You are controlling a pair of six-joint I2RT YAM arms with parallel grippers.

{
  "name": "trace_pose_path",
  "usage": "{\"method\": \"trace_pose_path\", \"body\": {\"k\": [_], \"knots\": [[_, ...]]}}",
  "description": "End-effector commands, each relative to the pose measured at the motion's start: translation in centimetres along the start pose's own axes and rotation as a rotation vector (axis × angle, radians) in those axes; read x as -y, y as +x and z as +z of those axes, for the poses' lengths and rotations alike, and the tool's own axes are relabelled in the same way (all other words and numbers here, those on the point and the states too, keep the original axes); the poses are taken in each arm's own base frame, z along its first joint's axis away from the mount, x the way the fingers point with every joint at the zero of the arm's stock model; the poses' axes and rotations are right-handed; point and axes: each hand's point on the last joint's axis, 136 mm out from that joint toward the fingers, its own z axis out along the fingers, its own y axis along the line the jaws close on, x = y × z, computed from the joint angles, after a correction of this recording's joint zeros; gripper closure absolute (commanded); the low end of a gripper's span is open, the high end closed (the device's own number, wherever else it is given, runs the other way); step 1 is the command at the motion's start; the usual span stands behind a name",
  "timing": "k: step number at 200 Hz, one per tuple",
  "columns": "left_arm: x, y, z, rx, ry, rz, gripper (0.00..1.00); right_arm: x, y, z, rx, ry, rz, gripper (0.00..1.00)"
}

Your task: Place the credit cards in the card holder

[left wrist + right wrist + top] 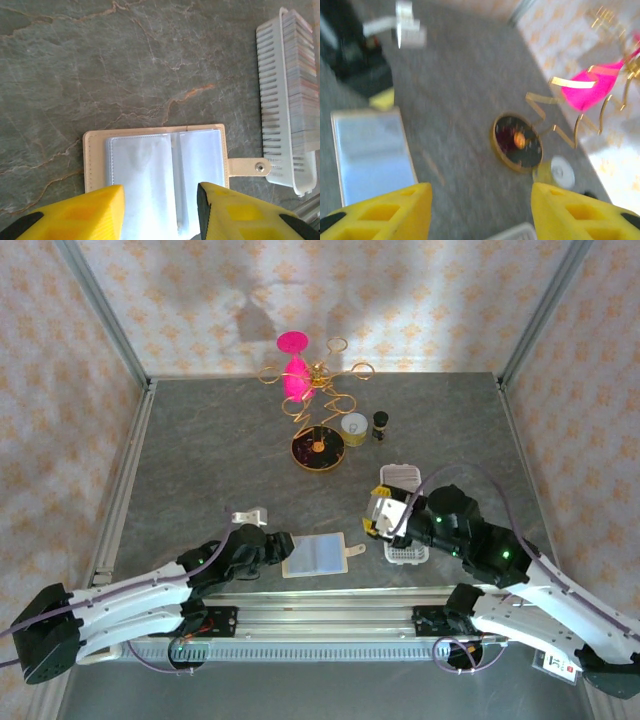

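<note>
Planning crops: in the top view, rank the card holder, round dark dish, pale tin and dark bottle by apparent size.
card holder and round dark dish: look about alike, so unranked
then pale tin
then dark bottle

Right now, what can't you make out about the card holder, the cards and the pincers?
card holder: near edge cut off by the left wrist view's bottom, partly under the left pincer.
credit cards in the white tray: edge-on and blurred, left wrist view; uncountable.
round white object: smeared by motion blur, right wrist view.
white tray's middle, top view: hidden under the right pincer.
</note>
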Motion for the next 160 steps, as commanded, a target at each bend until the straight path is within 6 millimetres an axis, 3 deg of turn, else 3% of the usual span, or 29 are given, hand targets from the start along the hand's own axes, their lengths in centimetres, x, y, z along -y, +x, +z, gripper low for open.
{"method": "trace_pose_path", "body": {"k": [1,34,63,120,160], "knots": [[1.5,0.2,0.2,-0.021,0.053,0.019,0.56,-2.3,7.8,-0.5,-0.331,-0.072,-0.197,0.46],[1.1,0.9,0.7,-0.052,0.038,0.04,0.56,-3.8,12.0,-0.9,-0.457,-0.111,-0.256,0.36],[1.1,1.1,1.0,-0.065,0.04,0.046,0.56,-4.5,14.2,0.2,-0.499,-0.104,-0.258,0.29],[0.7,1.7,1.1,-0.085,0.035,0.06,0.57,-3.7,19.0,1.9,-0.6,-0.125,-0.22,0.28],[0.4,1.8,1.1,-0.085,0.033,0.057,0.56,-4.0,19.4,3.0,-0.585,-0.178,-0.185,0.29]]}}
